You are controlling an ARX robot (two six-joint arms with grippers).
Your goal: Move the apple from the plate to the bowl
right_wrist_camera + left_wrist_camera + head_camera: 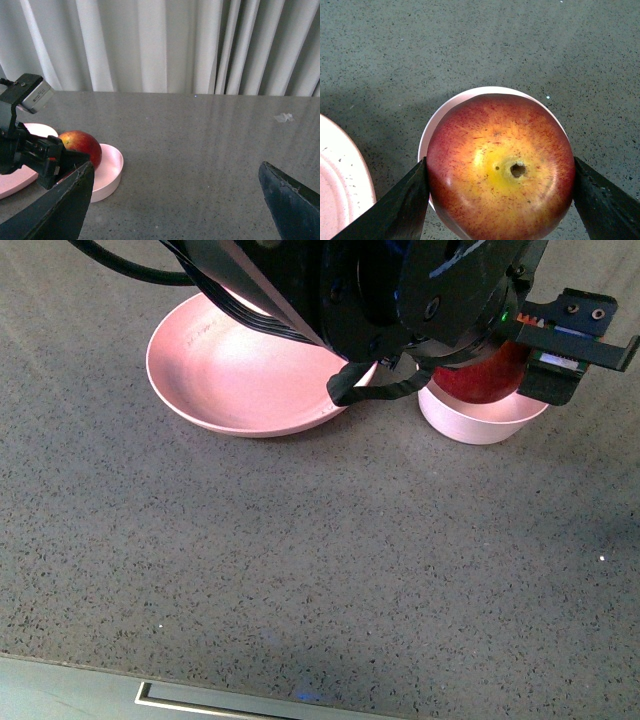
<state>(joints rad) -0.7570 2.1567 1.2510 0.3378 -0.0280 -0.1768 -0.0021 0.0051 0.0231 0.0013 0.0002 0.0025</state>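
Round, glossy dark red apple with a yellow stem patch (500, 170) is positioned over the small pale pink bowl (431, 131), clear of the wide salmon-pink plate (240, 370). Contact with the bowl cannot be confirmed. Left claw (500, 172) is clamped on its flanks. Right claw (176, 170) stands apart, empty. Judged firm, slick and bruisable, so hold it lightly across the widest girth.
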